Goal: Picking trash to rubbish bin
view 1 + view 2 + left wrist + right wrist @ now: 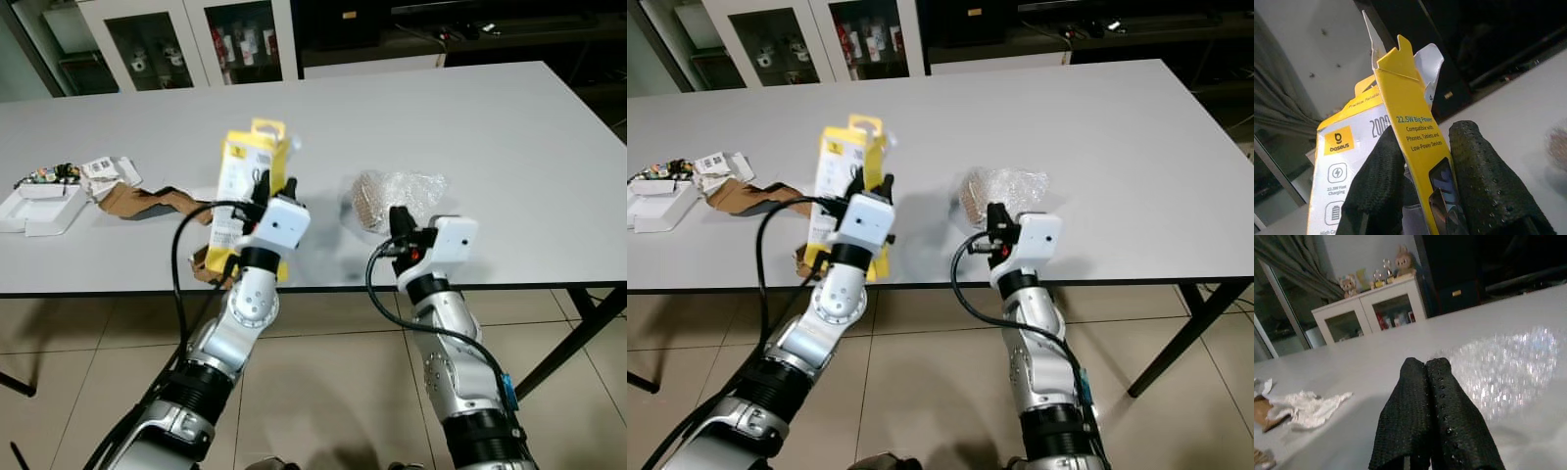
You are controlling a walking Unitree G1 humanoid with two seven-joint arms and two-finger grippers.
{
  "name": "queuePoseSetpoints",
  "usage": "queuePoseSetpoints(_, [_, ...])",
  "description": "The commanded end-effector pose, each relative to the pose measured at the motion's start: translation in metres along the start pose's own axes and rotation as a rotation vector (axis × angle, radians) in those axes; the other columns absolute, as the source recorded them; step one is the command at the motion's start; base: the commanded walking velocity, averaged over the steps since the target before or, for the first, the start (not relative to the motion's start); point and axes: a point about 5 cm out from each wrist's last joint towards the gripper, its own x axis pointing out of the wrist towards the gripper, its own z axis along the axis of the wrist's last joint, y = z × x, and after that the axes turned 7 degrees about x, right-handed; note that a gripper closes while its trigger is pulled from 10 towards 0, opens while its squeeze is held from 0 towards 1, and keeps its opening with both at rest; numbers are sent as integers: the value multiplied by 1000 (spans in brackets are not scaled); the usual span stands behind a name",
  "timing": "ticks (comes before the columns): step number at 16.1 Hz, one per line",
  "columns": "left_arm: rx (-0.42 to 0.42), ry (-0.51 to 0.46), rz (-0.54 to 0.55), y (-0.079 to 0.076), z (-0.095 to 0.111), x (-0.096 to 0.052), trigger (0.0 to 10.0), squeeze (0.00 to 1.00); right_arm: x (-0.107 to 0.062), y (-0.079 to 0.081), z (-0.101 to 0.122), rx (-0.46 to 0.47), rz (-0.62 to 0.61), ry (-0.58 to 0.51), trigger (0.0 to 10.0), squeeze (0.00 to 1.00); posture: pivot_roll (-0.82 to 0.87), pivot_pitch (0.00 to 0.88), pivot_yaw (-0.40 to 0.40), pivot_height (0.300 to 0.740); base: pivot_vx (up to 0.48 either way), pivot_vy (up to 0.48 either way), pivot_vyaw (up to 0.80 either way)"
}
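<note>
Above the near edge of the white surface [509, 127], in the left eye view, the left gripper [272, 188] holds a yellow and white box [245, 168] upright, lifted off the top, its jaws clenched on the box's middle. Just to the right, the right gripper [400, 220] sits low at the surface edge, jaws pressed together on nothing, right beside a crumpled clear plastic wrap [397, 196] that lies on the top. Farther left lie a strip of brown paper [147, 201], a white tray [44, 209] and some small scraps near it. White cabinets with glass doors [186, 39] stand behind the surface.

In the right eye view the same layout appears: the box [848, 166] is raised in the left gripper [872, 186], and the plastic wrap [1004, 191] rests close in front of the right gripper [997, 217].

In the left wrist view, two black fingers [1484, 186] grip the box [1415, 142] from either side; its open top flaps stick up, and printed text covers its yellow side.

In the right wrist view, the two black fingers [1449, 426] touch along their length. The shiny wrap [1508, 367] lies just beyond them, a crumpled white tissue [1310, 409] lies to one side, and the cabinets [1371, 316] stand at the back.
</note>
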Motion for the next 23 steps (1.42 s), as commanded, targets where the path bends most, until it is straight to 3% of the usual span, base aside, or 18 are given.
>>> queuePoseSetpoints(1, [7,-39,33,12,8,7,10000,0,1,-2,1,-10,-11,-15,10000,0,-53,0,128,740,0,0,0])
queuePoseSetpoints(2, [11,-43,39,13,9,8,10000,0,1,-3,2,-12,-14,-18,10000,0,-53,0,128,740,0,0,0])
queuePoseSetpoints(3, [16,-62,59,17,13,11,0,0,1,-4,2,-12,-18,-20,10000,0,-51,0,128,740,0,0,0])
queuePoseSetpoints(7, [35,-118,87,20,25,16,0,0,2,-5,2,-16,-19,-27,10000,0,-53,0,122,740,0,0,0])
queuePoseSetpoints(16, [45,-101,80,16,23,10,0,0,3,-8,3,-25,-16,-24,10000,0,-44,0,107,740,0,0,0])
queuePoseSetpoints(18, [49,-79,86,14,20,8,10000,0,3,-8,2,-27,-15,-22,10000,0,-43,0,101,740,0,0,0])
queuePoseSetpoints(19, [42,-58,84,12,16,6,10000,0,3,-8,2,-27,-14,-21,10000,0,-39,2,99,740,0,0,0])
queuePoseSetpoints(21, [-100,55,82,5,2,-3,10000,0,5,-7,1,-24,-11,-18,10000,0,-27,8,91,740,0,0,0])
queuePoseSetpoints(23, [-110,86,77,3,-4,-10,10000,0,5,-5,1,-18,-9,-17,10000,0,-23,12,91,740,0,0,0])
